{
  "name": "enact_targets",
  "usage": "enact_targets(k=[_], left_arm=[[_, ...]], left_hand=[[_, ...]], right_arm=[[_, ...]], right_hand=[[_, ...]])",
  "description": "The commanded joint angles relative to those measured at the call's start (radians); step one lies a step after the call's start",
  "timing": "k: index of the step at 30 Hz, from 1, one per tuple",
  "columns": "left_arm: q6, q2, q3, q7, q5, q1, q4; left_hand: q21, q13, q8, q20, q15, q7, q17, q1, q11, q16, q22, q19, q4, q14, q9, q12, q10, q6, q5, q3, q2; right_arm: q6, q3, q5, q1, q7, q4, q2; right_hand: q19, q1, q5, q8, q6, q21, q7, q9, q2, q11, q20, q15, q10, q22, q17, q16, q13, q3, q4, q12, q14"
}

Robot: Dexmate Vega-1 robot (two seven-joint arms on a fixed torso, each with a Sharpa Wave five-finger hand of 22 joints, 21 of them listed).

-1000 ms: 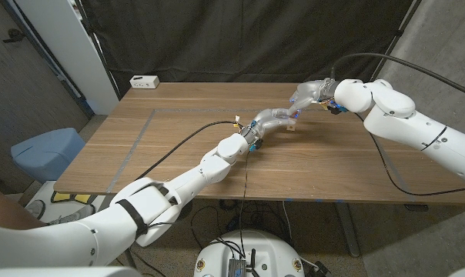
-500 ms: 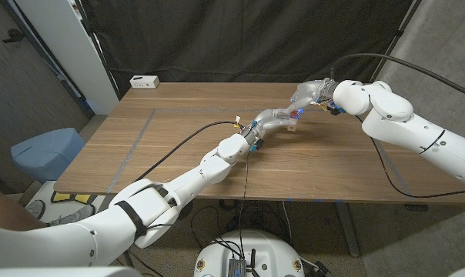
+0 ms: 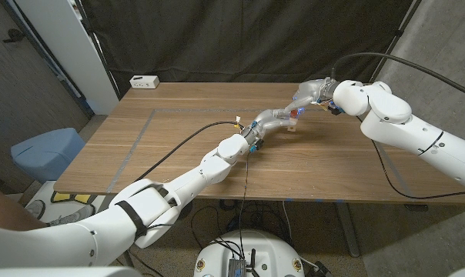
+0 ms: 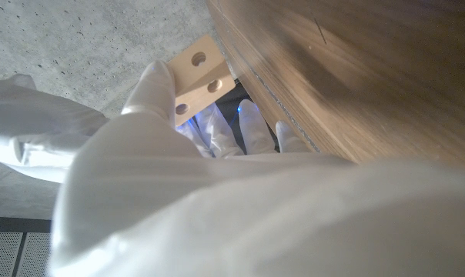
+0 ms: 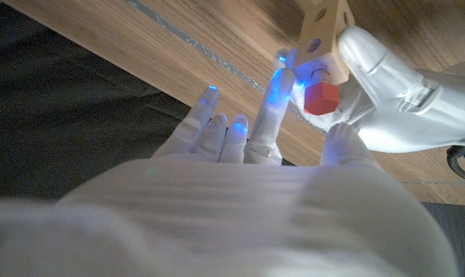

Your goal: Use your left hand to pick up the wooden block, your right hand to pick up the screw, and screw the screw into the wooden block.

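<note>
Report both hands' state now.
Left hand: holds the wooden block.
Right hand: fingers at the red-headed screw in the block; grip cannot be told.

The wooden block [image 3: 292, 125] is being held over the table [image 3: 171, 146] by the left hand [image 3: 276, 118], with the right hand [image 3: 309, 94] being kept just beside it.

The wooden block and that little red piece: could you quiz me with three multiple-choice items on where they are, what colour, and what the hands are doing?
1. Where is the wooden block?
A. on the floor
B. in the left hand
C. beside the white box

2. What colour is the screw head?
A. red
B. green
C. black

3. What is the right hand doing?
A. lying idle
B. keeping its fingers at the screw in the block
C. holding a cable

Answers: 1 B, left fingers wrap the block; 2 A, the head shows red; 3 B, fingertips are at the screw.
</note>
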Motion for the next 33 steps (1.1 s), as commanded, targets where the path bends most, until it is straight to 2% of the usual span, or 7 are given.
enact_targets(k=[1,4,6,11,24,27,33], left_arm=[[-0.01,-0.008,-0.001,-0.007,-0.004,-0.008,0.022],[-0.014,-0.01,-0.002,-0.009,-0.006,-0.01,0.029],[-0.015,-0.011,-0.002,-0.012,-0.008,-0.011,0.031],[-0.017,-0.011,-0.002,-0.012,-0.008,-0.012,0.035],[-0.021,-0.014,-0.003,-0.015,-0.01,-0.014,0.042],[-0.021,-0.016,-0.002,-0.018,-0.01,-0.015,0.045],[-0.024,-0.023,-0.001,-0.021,-0.011,-0.021,0.059]], left_hand=[[0.006,0.092,0.007,-0.002,-0.101,0.032,0.003,-0.01,-0.008,-0.004,0.004,0.006,0.004,0.009,0.013,0.008,0.018,0.073,0.006,0.01,0.049],[0.006,0.093,0.007,-0.001,-0.101,0.031,0.003,-0.01,-0.008,-0.004,0.004,0.006,0.004,0.009,0.013,0.008,0.018,0.073,0.006,0.011,0.049],[0.006,0.093,0.007,-0.001,-0.101,0.031,0.003,-0.011,-0.007,-0.004,0.004,0.006,0.004,0.009,0.013,0.008,0.019,0.073,0.006,0.01,0.049],[0.006,0.092,0.007,-0.001,-0.102,0.035,0.003,-0.01,-0.007,-0.004,0.004,0.007,0.004,0.01,0.013,0.007,0.017,0.073,0.006,0.011,0.05],[0.006,0.092,0.006,-0.001,-0.102,0.031,0.004,-0.01,-0.008,-0.004,0.004,0.007,0.005,0.009,0.013,0.006,0.017,0.073,0.007,0.01,0.05],[0.006,0.092,0.007,-0.001,-0.102,0.032,0.004,-0.01,-0.008,-0.004,0.004,0.007,0.004,0.009,0.013,0.006,0.016,0.074,0.007,0.011,0.05],[0.006,0.092,0.006,-0.001,-0.101,0.034,0.004,-0.01,-0.008,-0.004,0.004,0.007,0.005,0.009,0.013,0.005,0.016,0.072,0.007,0.01,0.05]], right_arm=[[-0.017,0.006,-0.007,0.004,0.03,-0.014,-0.005],[-0.022,0.007,-0.006,0.007,0.043,-0.02,-0.008],[-0.023,0.007,-0.009,0.009,0.05,-0.023,-0.01],[-0.019,0.007,-0.006,0.018,0.072,-0.03,-0.015],[0.022,0.006,0.005,0.045,0.135,-0.042,-0.028],[0.031,0.002,-0.003,0.051,0.149,-0.044,-0.028],[0.051,-0.001,-0.012,0.063,0.174,-0.044,-0.027]], right_hand=[[-0.012,-0.023,0.002,-0.026,-0.042,-0.002,0.006,0.004,-0.006,0.023,0.006,-0.034,-0.017,0.002,-0.002,-0.012,0.001,-0.012,0.001,-0.008,-0.017],[-0.022,-0.041,0.002,-0.042,-0.066,-0.004,0.012,0.006,-0.007,0.039,0.012,-0.029,-0.028,0.002,-0.002,-0.017,0.001,-0.018,0.006,-0.011,-0.023],[-0.032,-0.051,0.004,-0.065,-0.108,-0.005,0.018,0.008,-0.011,0.058,0.016,-0.022,-0.038,0.002,-0.003,-0.025,0.002,-0.022,0.005,-0.012,-0.036],[-0.055,-0.05,0.006,-0.119,-0.212,-0.005,0.017,0.015,-0.016,0.077,0.028,-0.007,-0.085,0.001,-0.008,-0.041,0.005,-0.021,-0.011,-0.019,-0.059],[-0.113,0.034,0.011,-0.208,-0.384,-0.007,-0.003,0.027,-0.008,0.067,0.067,0.012,-0.211,0.001,-0.014,-0.056,0.01,0.009,-0.084,-0.025,-0.137],[-0.122,0.065,0.014,-0.224,-0.412,-0.006,-0.009,0.028,-0.009,0.046,0.077,0.012,-0.244,0.0,-0.015,-0.056,0.01,0.021,-0.107,-0.025,-0.155],[-0.136,0.11,0.019,-0.242,-0.444,-0.006,-0.037,0.03,-0.005,0.024,0.095,0.017,-0.274,0.0,-0.015,-0.055,0.011,0.04,-0.128,-0.023,-0.178]])
